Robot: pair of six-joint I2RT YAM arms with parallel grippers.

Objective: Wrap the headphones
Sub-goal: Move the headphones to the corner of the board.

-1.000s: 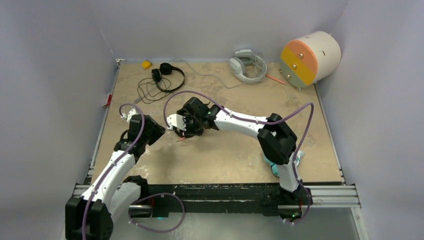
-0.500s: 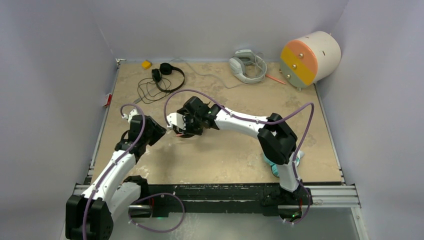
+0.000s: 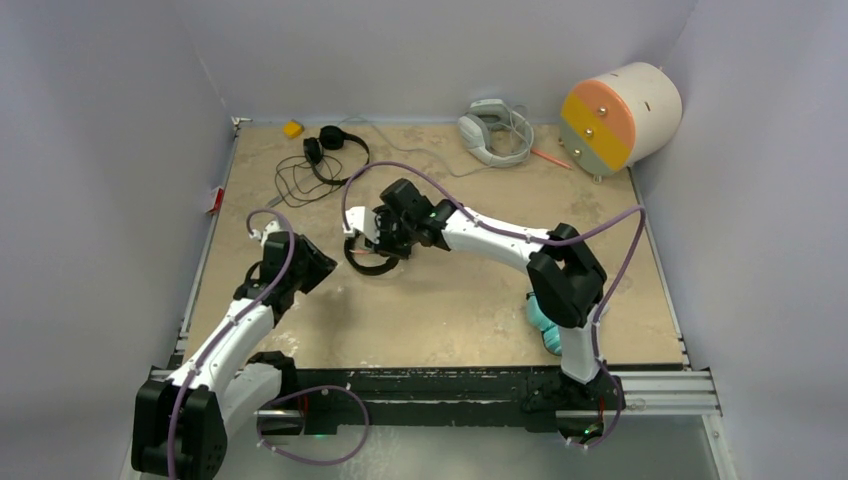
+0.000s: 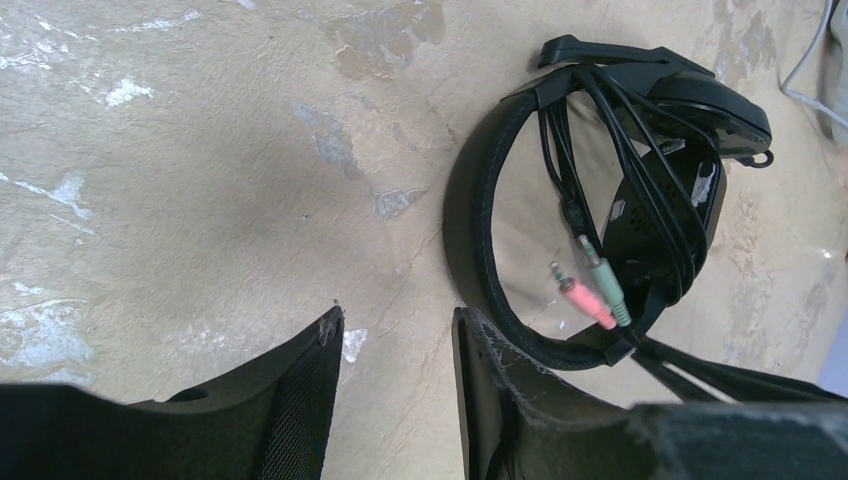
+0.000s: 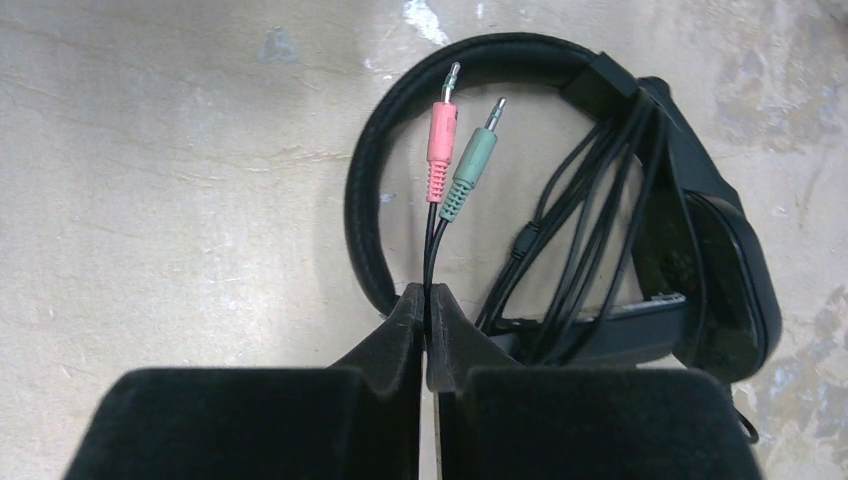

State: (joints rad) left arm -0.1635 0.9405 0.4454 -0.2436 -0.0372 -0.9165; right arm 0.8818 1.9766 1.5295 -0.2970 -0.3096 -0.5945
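Note:
A slim black pair of headphones [image 5: 365,200] lies on the table with its thin cord looped several times around the band. My right gripper [image 5: 427,297] is shut on the cord end [image 5: 432,250], just behind the pink and green plugs [image 5: 455,150], which stick up over the band. From above, this gripper [image 3: 372,243] hovers over the headphones [image 3: 370,266]. My left gripper [image 4: 396,325] is open and holds nothing, its right finger close beside the band [image 4: 470,250]. In the top view it [image 3: 322,268] sits left of the headphones.
A second black pair [image 3: 335,150] with a loose cord [image 3: 293,182] lies at the back left by a yellow block [image 3: 292,128]. A white-grey headset [image 3: 493,130] and an orange-cream cylinder [image 3: 620,115] stand at the back. A teal object [image 3: 543,322] shows behind my right arm's base.
My right gripper closed on the cord end and moved slightly up and back, uncovering the band in the top view. My left gripper came down a little.

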